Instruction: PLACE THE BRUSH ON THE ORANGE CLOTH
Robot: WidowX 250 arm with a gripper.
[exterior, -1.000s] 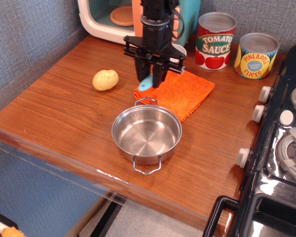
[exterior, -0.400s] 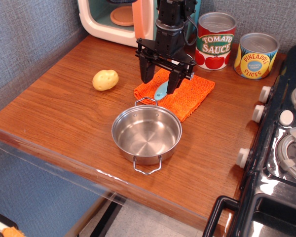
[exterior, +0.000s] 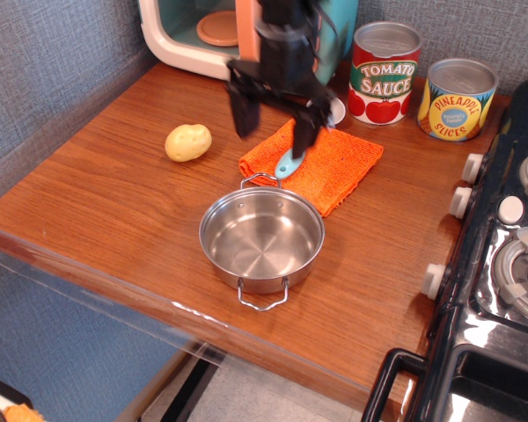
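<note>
The brush lies on the orange cloth (exterior: pixel 334 167), its light-blue handle (exterior: pixel 287 163) pointing toward the pot and its round white head (exterior: pixel 336 109) at the cloth's far edge. My gripper (exterior: pixel 274 126) hangs just above the cloth's left part, slightly blurred, with its jaws spread wide and nothing between them. One finger (exterior: pixel 243 112) is left of the cloth and the other finger (exterior: pixel 304 136) is over the brush handle. The gripper does not touch the brush.
A steel pot (exterior: pixel 261 237) stands just in front of the cloth. A yellow potato (exterior: pixel 187 141) lies to the left. A tomato sauce can (exterior: pixel 384 74) and a pineapple can (exterior: pixel 458 98) stand behind. A toy oven (exterior: pixel 202 31) is at the back, a stove (exterior: pixel 502 264) at the right.
The gripper carried the brush right onto the cloth, opened and let it go. It has since lifted a little and shifted left; the brush stays on the cloth.
</note>
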